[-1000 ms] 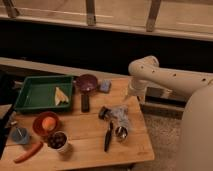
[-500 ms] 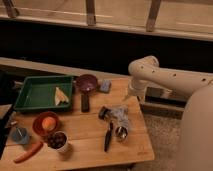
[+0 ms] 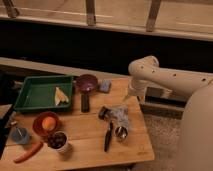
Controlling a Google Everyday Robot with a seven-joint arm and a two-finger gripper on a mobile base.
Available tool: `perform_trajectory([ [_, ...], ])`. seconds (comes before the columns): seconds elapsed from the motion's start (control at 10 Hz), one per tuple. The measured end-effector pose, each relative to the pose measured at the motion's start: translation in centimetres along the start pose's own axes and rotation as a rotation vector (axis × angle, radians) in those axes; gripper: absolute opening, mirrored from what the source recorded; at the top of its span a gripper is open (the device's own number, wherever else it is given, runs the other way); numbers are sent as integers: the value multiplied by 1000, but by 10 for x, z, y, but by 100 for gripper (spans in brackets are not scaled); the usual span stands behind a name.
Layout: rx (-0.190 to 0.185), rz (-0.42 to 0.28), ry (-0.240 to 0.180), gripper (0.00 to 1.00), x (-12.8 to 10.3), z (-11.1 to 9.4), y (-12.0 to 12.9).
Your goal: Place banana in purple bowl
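My hand (image 3: 113, 135) hangs open over the bench (image 3: 85, 147), right of middle. The banana (image 3: 61, 95) lies inside the green tray's (image 3: 30, 95) right edge, with the purple bowl (image 3: 86, 82) just beyond that rim.

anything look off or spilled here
Nothing stands out. The pale yellow banana lies in the green tray, the round purple bowl sits upright beside it, and the gripper hangs open over the wooden table, away from both.

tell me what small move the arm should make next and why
Probably swing the gripper across toward the banana. The banana lies in the green tray, not in the purple bowl beside it, while the gripper hangs empty at the other side of the table, far from both.
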Motion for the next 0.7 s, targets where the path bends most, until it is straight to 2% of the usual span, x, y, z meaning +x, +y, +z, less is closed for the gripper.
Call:
perform_trajectory([
  [0.2,-4,-3,-4,70,-1,0,1],
  [0.4,-33,-66,-57,70,-8,-8,12],
  [0.7,-86,-214,-166,70,-18,-36,75],
])
